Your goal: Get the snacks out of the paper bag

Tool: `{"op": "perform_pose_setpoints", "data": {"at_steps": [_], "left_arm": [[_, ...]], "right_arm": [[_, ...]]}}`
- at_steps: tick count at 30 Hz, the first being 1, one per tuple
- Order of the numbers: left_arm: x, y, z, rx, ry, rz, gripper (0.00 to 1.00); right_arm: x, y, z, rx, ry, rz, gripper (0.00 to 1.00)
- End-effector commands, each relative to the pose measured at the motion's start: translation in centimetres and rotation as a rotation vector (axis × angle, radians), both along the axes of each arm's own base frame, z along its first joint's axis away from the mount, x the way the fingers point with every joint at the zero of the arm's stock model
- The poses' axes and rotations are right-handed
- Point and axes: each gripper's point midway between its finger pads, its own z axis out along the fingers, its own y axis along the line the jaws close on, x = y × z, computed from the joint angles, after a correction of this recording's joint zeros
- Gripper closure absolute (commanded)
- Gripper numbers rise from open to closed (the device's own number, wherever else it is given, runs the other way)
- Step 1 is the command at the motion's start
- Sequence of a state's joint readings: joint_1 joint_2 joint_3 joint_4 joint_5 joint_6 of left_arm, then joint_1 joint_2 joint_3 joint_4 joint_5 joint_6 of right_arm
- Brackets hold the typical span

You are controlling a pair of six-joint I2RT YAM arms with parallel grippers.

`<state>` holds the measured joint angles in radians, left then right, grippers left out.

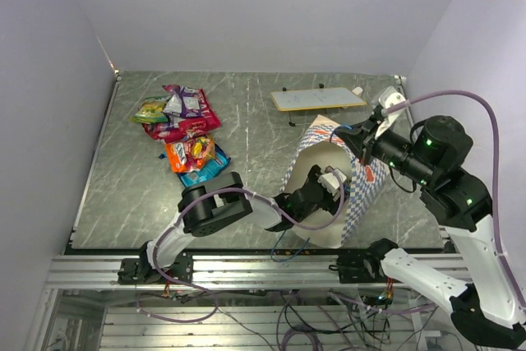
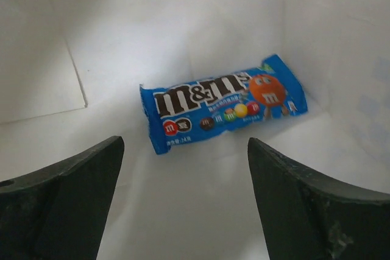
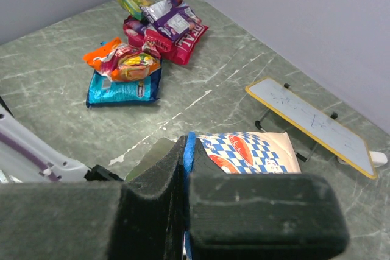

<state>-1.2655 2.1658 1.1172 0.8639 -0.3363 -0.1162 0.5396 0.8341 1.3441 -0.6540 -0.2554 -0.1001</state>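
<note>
Retrieval step. The left tool point(image 2: 186, 150), jaws spread, is inside the paper bag point(image 1: 362, 195), over a blue packet point(image 2: 222, 111) on its floor. The right tool point(image 3: 186, 175) pinches the bag's rim. Other snacks point(image 1: 181, 133) lie outside. Next move, by judgement: advance and close on the packet.

The marbled table point(image 1: 246, 121) carries snacks point(image 1: 182, 131) at 10 o'clock — a cream board point(image 1: 317, 99) at 1. The paper bag point(image 1: 358, 200) lies at 4.
</note>
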Motion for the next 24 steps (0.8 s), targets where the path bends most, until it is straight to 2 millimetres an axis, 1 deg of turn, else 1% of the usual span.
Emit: {"op": "perform_pose_setpoints", "data": {"at_steps": [1, 4, 6, 10, 14, 16, 18, 19, 20, 21, 22, 24], "left_arm": [[2.2, -0.8, 1.1, -0.032, -0.056, 0.095, 0.03], [2.7, -1.6, -1.0, 0.016, -0.044, 0.083, 0.03], [2.8, -2.0, -2.7, 0.042, -0.020, 0.069, 0.02], [3.1, -3.5, -5.2, 0.089, 0.022, 0.055, 0.02], [4.1, -4.2, -6.3, 0.099, 0.024, 0.097, 0.03], [4.9, -4.4, -6.7, 0.110, 0.023, 0.111, 0.06], [5.8, -4.6, -6.6, 0.107, 0.025, 0.117, 0.17], [6.3, -4.5, -6.1, 0.099, 0.016, 0.129, 0.29], [6.6, -4.4, -5.7, 0.092, 0.007, 0.136, 0.35], [6.9, -4.3, -5.0, 0.082, -0.003, 0.147, 0.44], [7.1, -4.2, -4.4, 0.075, -0.012, 0.150, 0.60], [7.7, -3.8, -3.0, 0.061, -0.023, 0.158, 0.79]], "right_arm": [[-1.3, -0.6, 0.6, 0.012, -0.039, 0.013, 1.00], [-1.7, -0.4, 0.3, 0.005, -0.026, 0.036, 1.00], [-1.8, -0.2, 0.1, -0.004, -0.018, 0.053, 1.00], [-1.9, 0.2, -0.4, -0.019, -0.008, 0.078, 1.00], [-2.2, 0.0, -0.5, -0.021, -0.012, 0.079, 1.00], [-2.4, -0.2, -0.5, -0.031, -0.010, 0.079, 1.00], [-2.5, -0.3, -0.6, -0.042, -0.002, 0.079, 1.00], [-2.5, -0.3, -0.5, -0.044, -0.004, 0.079, 1.00], [-2.6, -0.4, -0.5, -0.045, -0.004, 0.079, 1.00], [-2.6, -0.4, -0.5, -0.045, -0.007, 0.077, 1.00], [-2.6, -0.5, -0.5, -0.045, -0.008, 0.076, 1.00], [-2.7, -0.6, -0.5, -0.044, -0.014, 0.073, 1.00]]}}
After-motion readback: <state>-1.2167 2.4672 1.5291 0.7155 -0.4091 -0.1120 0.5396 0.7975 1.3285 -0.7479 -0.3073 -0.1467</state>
